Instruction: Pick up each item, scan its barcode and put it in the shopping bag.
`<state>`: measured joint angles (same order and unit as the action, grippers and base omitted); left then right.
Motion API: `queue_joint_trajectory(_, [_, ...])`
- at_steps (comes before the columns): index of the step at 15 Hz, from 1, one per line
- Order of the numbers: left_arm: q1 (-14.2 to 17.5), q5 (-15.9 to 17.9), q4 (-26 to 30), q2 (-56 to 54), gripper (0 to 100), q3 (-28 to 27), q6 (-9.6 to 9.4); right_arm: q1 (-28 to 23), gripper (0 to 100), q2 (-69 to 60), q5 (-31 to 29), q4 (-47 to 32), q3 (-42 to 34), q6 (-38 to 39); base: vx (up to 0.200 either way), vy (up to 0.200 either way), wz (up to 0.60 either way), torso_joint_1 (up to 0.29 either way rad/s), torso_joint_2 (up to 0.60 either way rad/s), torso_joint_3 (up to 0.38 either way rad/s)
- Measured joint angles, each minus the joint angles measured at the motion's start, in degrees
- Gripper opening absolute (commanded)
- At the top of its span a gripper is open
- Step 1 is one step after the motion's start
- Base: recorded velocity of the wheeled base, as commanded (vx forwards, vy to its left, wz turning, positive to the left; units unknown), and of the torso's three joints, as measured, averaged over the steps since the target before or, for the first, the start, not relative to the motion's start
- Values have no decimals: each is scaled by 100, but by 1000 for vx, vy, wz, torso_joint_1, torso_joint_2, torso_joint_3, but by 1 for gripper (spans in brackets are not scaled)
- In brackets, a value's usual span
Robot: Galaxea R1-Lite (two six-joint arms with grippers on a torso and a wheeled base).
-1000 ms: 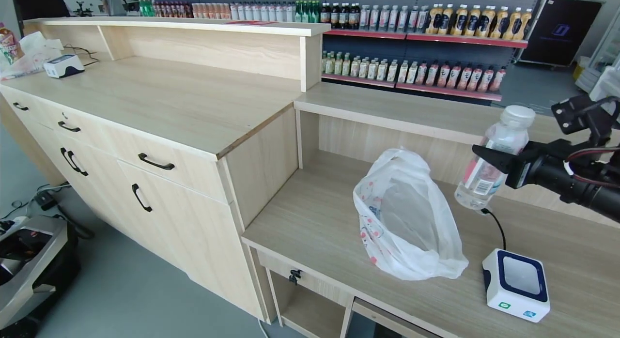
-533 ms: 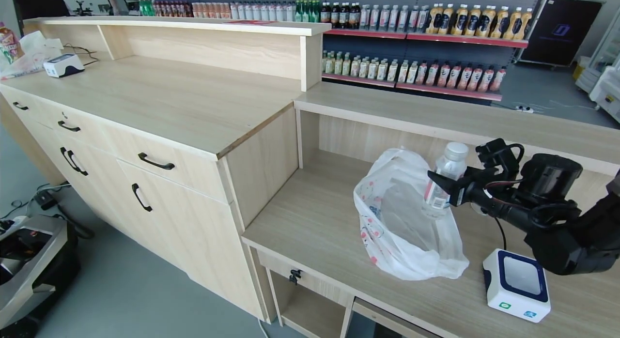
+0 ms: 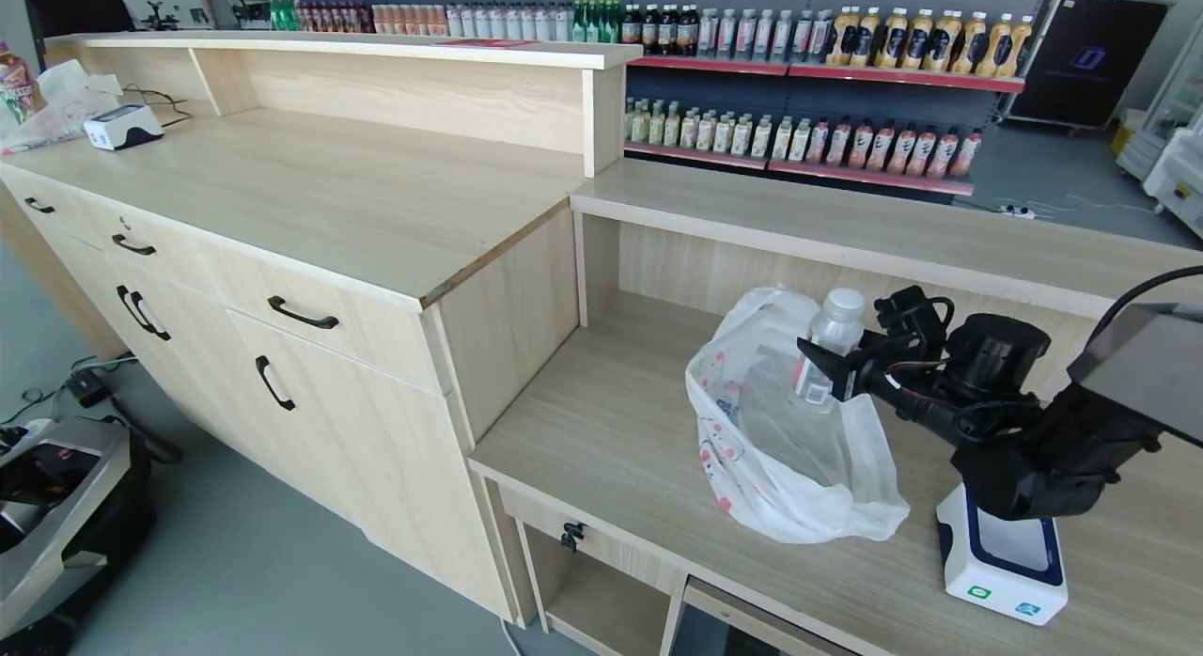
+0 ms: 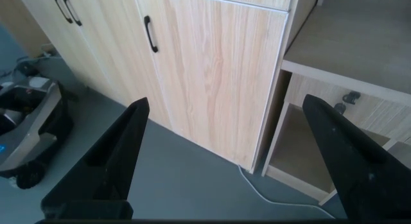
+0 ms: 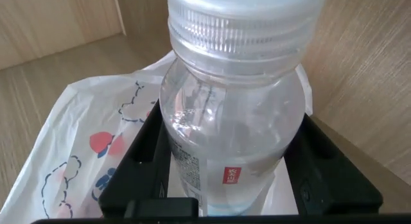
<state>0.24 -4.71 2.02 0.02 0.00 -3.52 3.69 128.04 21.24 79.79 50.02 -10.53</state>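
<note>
My right gripper point(image 3: 836, 367) is shut on a clear plastic bottle point(image 3: 824, 351) with a white cap, held upright over the mouth of the white shopping bag point(image 3: 788, 445) on the low counter. The bottle's lower part sits inside the bag's opening. In the right wrist view the bottle point(image 5: 234, 131) stands between the black fingers point(image 5: 138, 163), with the bag point(image 5: 83, 147) below. The white and blue barcode scanner point(image 3: 1003, 562) rests right of the bag, partly covered by my right arm. My left gripper point(image 4: 228, 156) is open, hanging above the floor beside the cabinet.
A raised wooden counter point(image 3: 310, 186) with drawers stands to the left, carrying a second scanner point(image 3: 122, 127) and a bag far left. A back ledge point(image 3: 846, 224) runs behind the shopping bag. Shelves of bottled drinks point(image 3: 799, 83) fill the background.
My right arm has carried the bottle from above the scanner leftward and down, so it now sits in the mouth of the shopping bag.
</note>
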Motion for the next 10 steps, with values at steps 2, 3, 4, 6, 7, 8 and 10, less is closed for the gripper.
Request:
queue_joint_trajectory(2, [0, -2, -2, 0, 100, 0, 0, 5, 0, 195, 0, 57, 190, -5, 0, 0, 0, 0, 0, 0])
queue_joint_trajectory(3, [0, -2, -2, 0, 100, 0, 0, 10, 0, 295, 0, 60, 282, -9, 0, 0, 0, 0, 0, 0])
queue_joint_trajectory(4, [0, -2, -2, 0, 100, 0, 0, 10, 0, 388, 2, 63, 345, -20, 0, 0, 0, 0, 0, 0])
queue_joint_trajectory(6, [0, -2, 0, 0, 100, 0, 0, 10, 0, 547, 0, 95, 439, -44, 0, 0, 0, 0, 0, 0])
queue_joint_trajectory(7, [0, -2, -2, 0, 100, 0, 0, 11, 0, 623, 0, 165, 463, -50, 0, 0, 0, 0, 0, 0])
queue_joint_trajectory(8, [0, -2, 0, 0, 100, 0, 0, 16, 0, 697, -2, 196, 472, -62, 0, 0, 0, 0, 0, 0])
queue_joint_trajectory(10, [0, -2, -2, 0, 100, 0, 0, 21, 0, 812, -5, 191, 466, -66, 0, 0, 0, 0, 0, 0])
